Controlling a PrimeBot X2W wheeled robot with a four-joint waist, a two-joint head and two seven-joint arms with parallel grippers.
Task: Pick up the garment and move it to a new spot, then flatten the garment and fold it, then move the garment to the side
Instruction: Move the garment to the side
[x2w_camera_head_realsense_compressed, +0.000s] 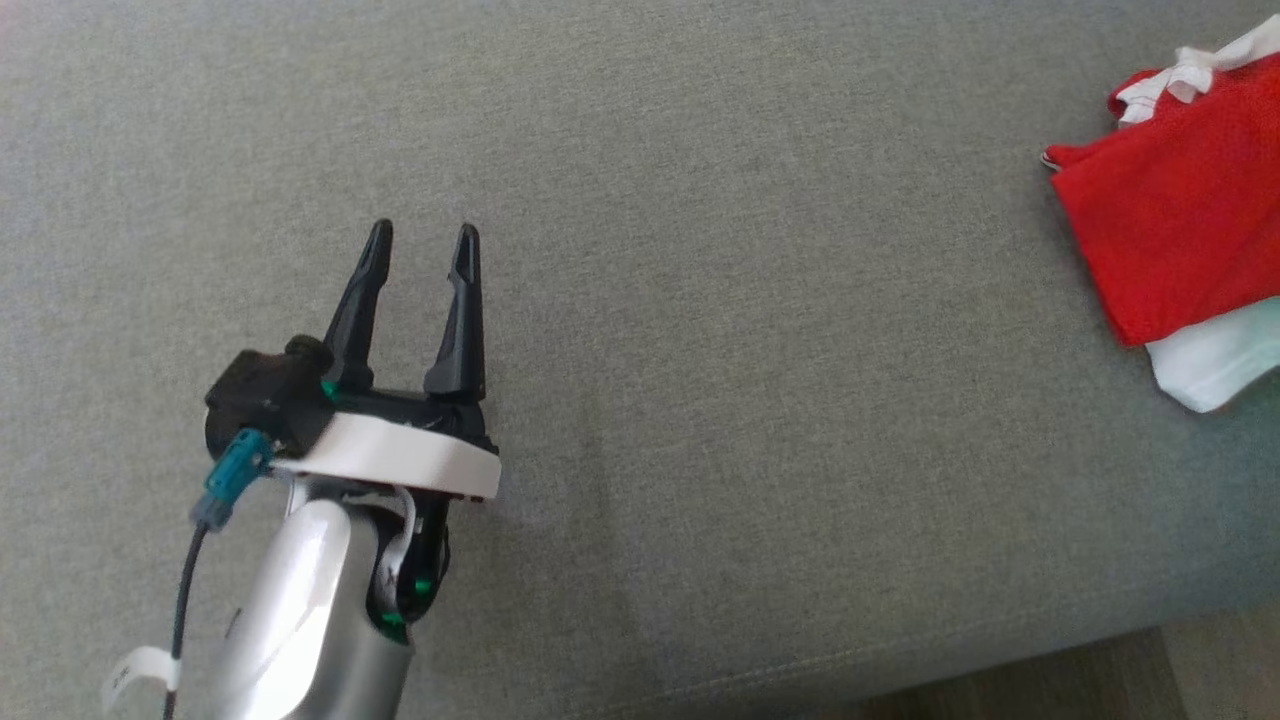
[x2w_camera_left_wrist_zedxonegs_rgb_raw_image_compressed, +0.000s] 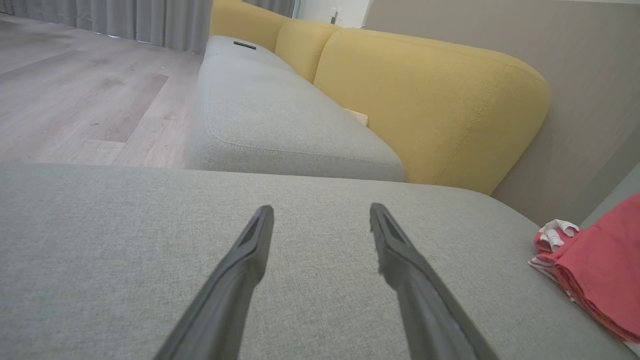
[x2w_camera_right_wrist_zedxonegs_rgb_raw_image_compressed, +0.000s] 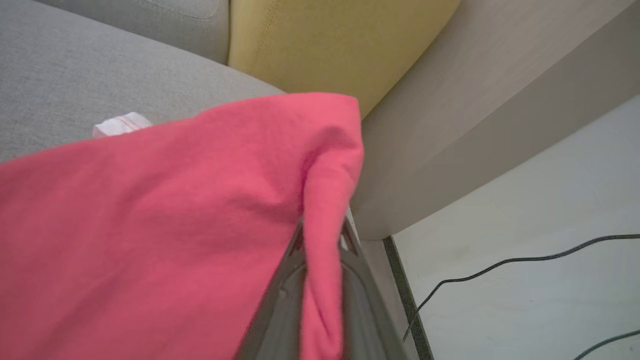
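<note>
Red garment (x2w_camera_right_wrist_zedxonegs_rgb_raw_image_compressed: 175, 225) is right up against the right wrist cam, one fold pinched between the right gripper (x2w_camera_right_wrist_zedxonegs_rgb_raw_image_compressed: 324, 226) fingers: jaws clenched on the cloth, edge draped over the tips. Head view puts the garment (x2w_camera_head_realsense_compressed: 1180, 220) at the far right end of the grey seat cushion (x2w_camera_head_realsense_compressed: 700, 400), bunched in layers, with a white panel (x2w_camera_head_realsense_compressed: 1215, 365) poking out underneath and white trim (x2w_camera_head_realsense_compressed: 1180, 80) at the top. Can't tell whether it's lifted or dragging; most of it looks to rest on the cushion. Grip is on an edge fold, which makes sense for a pull or carry: one pinch point, rest of the fabric trails. Left gripper (x2w_camera_head_realsense_compressed: 423, 235) sits well apart over bare cushion, jaws released and wide, holding nothing. My read is it's parked clear so it doesn't snag the cloth. Past the garment: yellow backrest (x2w_camera_right_wrist_zedxonegs_rgb_raw_image_compressed: 340, 45), beige side panel (x2w_camera_right_wrist_zedxonegs_rgb_raw_image_compressed: 475, 125), then pale wall with a black cable (x2w_camera_right_wrist_zedxonegs_rgb_raw_image_compressed: 500, 262). Risk: that close to the seat's end, a slack layer could slide off.
</note>
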